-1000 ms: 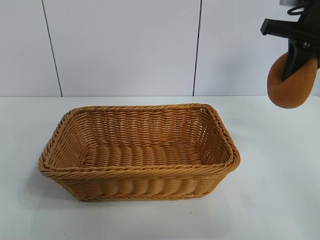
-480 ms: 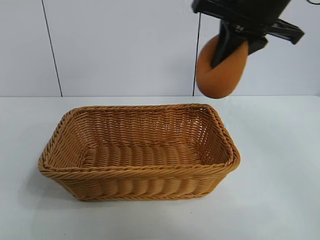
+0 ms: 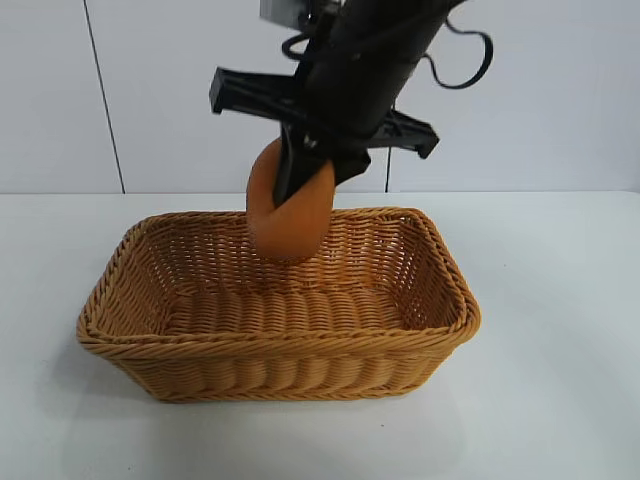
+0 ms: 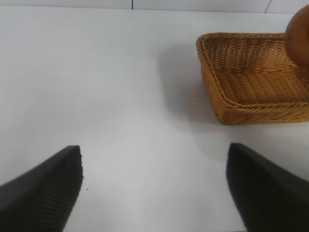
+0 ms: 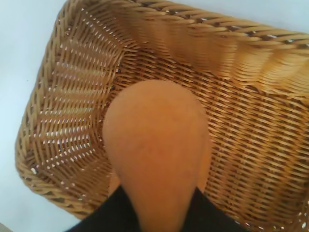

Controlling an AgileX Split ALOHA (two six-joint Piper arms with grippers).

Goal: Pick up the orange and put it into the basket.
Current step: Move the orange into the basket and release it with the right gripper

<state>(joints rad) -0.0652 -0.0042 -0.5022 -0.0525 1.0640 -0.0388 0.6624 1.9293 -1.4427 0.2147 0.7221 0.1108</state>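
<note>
Right gripper (image 3: 300,175) pinches the orange (image 3: 290,215) above the basket (image 3: 280,345), over its middle. Left gripper (image 4: 154,186) spread wide over the table (image 4: 96,72), left of the basket.

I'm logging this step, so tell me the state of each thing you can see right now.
orange: held in the air over the basket's inside, not resting on it.
basket: upright on the table, nothing lying in it.
right gripper: shut on the orange.
left gripper: open, over bare table, beside the basket.
</note>
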